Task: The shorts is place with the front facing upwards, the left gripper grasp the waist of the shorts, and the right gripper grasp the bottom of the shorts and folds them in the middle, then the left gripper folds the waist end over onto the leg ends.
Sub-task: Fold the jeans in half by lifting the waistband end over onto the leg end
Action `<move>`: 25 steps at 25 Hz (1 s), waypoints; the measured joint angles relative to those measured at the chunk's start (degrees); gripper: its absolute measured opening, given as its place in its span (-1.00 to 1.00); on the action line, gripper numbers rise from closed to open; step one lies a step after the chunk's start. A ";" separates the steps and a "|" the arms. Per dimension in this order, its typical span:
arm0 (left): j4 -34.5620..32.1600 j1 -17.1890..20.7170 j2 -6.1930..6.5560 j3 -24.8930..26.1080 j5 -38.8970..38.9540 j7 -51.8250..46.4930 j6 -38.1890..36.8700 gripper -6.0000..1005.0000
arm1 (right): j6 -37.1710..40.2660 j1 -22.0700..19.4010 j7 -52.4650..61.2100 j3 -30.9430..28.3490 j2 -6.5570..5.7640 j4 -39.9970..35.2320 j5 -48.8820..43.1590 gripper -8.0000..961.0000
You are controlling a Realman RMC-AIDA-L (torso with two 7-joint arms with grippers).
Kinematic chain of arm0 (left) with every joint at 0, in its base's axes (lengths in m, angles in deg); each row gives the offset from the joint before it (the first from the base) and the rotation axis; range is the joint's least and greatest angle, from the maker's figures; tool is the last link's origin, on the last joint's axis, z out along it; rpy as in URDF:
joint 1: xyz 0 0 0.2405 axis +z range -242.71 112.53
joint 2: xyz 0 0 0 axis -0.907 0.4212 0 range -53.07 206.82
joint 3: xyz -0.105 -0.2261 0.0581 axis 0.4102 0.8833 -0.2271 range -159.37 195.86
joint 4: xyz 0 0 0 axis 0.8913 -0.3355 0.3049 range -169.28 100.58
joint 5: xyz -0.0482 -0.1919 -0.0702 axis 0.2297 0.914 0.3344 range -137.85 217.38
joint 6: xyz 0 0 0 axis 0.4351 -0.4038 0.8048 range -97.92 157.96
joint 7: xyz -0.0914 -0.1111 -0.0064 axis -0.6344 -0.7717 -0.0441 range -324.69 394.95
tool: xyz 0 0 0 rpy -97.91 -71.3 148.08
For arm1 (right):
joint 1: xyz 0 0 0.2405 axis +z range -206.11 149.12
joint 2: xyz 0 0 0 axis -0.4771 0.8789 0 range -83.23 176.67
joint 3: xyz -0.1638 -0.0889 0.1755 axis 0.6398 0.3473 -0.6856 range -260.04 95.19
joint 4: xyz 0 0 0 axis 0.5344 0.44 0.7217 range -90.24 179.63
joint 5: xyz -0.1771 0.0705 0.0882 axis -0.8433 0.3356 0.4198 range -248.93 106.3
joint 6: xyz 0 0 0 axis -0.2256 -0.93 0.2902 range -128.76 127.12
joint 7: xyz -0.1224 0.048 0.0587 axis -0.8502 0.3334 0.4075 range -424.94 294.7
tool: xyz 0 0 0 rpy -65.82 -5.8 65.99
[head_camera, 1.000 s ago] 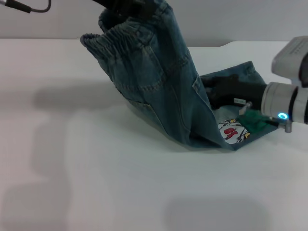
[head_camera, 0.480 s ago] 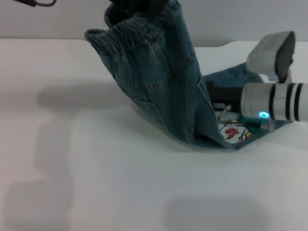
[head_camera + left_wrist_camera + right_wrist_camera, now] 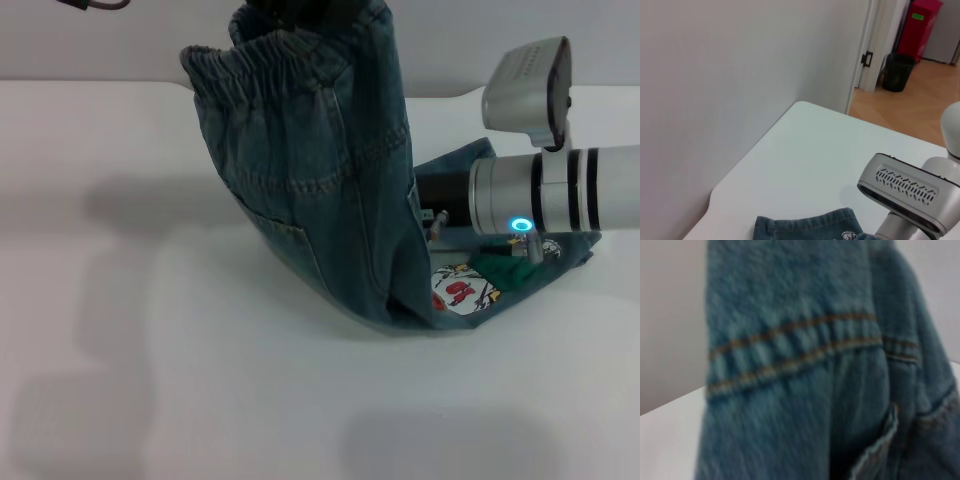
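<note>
The left gripper [image 3: 300, 12] holds the elastic waist of the denim shorts [image 3: 320, 180] high, jaws clamped on the cloth, so they hang upright over the white worktop [image 3: 150, 360]. The right gripper [image 3: 432, 215] reaches in low over the leg ends lying on the worktop; its jaws are hidden, so I cannot tell their state.

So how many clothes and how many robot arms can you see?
Shorts: 1, blue denim shorts, waist end lifted, leg ends on the white table.
Robot arms: 2, left gripper at the waist, right gripper behind the cloth.
Total: 3.
</note>
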 joint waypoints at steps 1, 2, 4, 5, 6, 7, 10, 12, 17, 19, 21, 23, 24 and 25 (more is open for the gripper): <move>0.00 0.00 0.00 -0.15 0.03 -0.02 0.00 -0.72 | 0.06 0.07 0.19 0.41 0.02 -0.22 0.14 -0.26; 0.00 0.00 0.00 -0.30 0.06 -0.04 0.00 -0.72 | 0.25 0.18 0.22 0.86 0.03 -0.43 0.42 -0.26; 0.02 0.04 -0.02 -0.44 0.07 -0.05 0.03 -0.72 | 0.77 0.52 0.30 1.52 0.04 -0.67 0.90 -0.26; 0.08 0.09 -0.04 -0.59 0.08 -0.06 0.09 -0.72 | 1.05 0.69 0.40 1.62 0.05 -0.74 1.01 -0.26; 0.12 0.15 -0.06 -0.74 0.08 -0.06 0.18 -0.72 | 1.43 0.95 0.59 1.76 0.05 -0.77 1.10 -0.26; 0.18 0.22 -0.08 -0.90 0.08 -0.07 0.31 -0.72 | 1.75 1.22 0.75 1.79 0.05 -0.79 1.15 -0.26; 0.38 0.30 -0.09 -1.04 0.08 -0.07 0.38 -0.71 | 2.29 2.00 1.01 2.01 0.12 -0.80 1.19 -0.26; 0.47 0.36 -0.08 -1.21 0.08 -0.07 0.39 -0.71 | 2.30 2.12 1.01 2.02 0.13 -0.81 1.21 -0.26; 0.53 0.60 -0.16 -1.83 0.08 -0.07 0.55 -0.70 | 2.32 2.48 1.03 2.95 0.14 -0.83 2.49 -0.26; 0.56 0.66 -0.17 -1.88 0.07 -0.07 0.57 -0.70 | 1.76 2.55 1.02 3.35 0.14 -0.62 2.67 -0.26; 0.60 0.85 -0.21 -2.15 0.10 -0.07 0.62 -0.69 | 1.30 2.35 1.03 3.39 0.13 -0.47 2.67 -0.26; 0.61 1.13 -0.26 -2.39 0.25 -0.07 0.72 -0.69 | 0.44 1.67 1.04 3.40 -0.03 -0.36 2.67 -0.26; 0.62 1.34 -0.27 -2.45 0.31 -0.07 0.80 -0.69 | -0.48 0.68 1.10 3.30 -0.19 -0.50 2.67 -0.26; 0.62 1.34 -0.27 -2.45 0.31 -0.07 0.80 -0.69 | -0.94 0.17 1.15 3.23 -0.29 -0.62 2.60 -0.26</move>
